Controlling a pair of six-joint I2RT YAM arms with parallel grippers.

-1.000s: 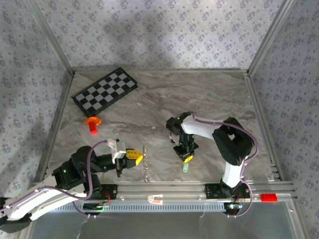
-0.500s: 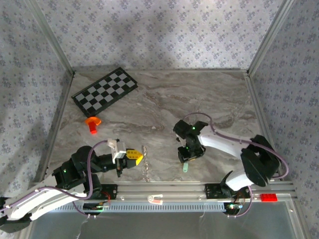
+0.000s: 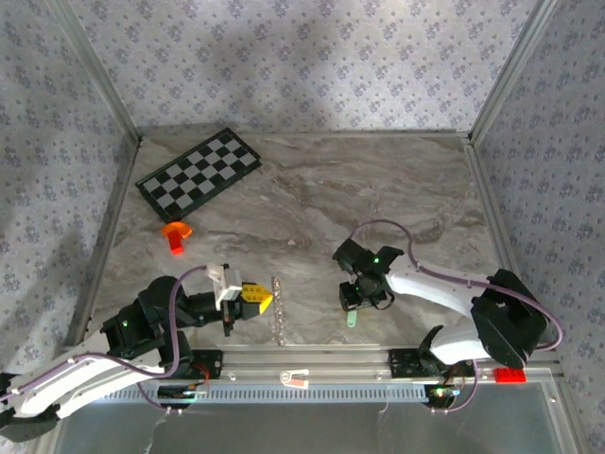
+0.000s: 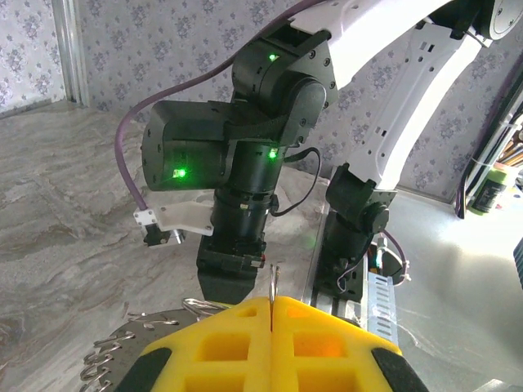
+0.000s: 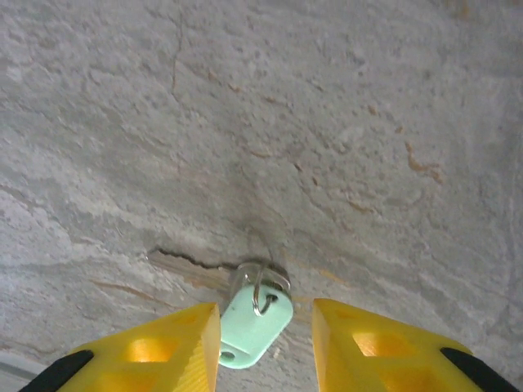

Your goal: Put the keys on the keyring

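Note:
The key (image 5: 255, 322) has a mint-green head with a small wire loop through its hole. It lies flat on the marble table between the fingers of my right gripper (image 5: 265, 309), which is open and straddles it from above. From above, the key (image 3: 352, 320) pokes out just below the right gripper (image 3: 354, 299). The keyring (image 3: 276, 308) stands on edge, fringed with small silver wire loops. My left gripper (image 3: 257, 301) is shut on its thin wire (image 4: 270, 287), a short way left of the key.
A black-and-white checkerboard (image 3: 198, 173) lies at the back left, with an orange plastic piece (image 3: 175, 234) in front of it. A small white part (image 3: 295, 377) and a red block (image 3: 509, 375) sit by the near rail. Metal frame posts and patterned walls enclose the table.
The right arm's elbow has swung out to the right and down, and its gripper has opened over the key. The key, the keyring and the left gripper have stayed put.

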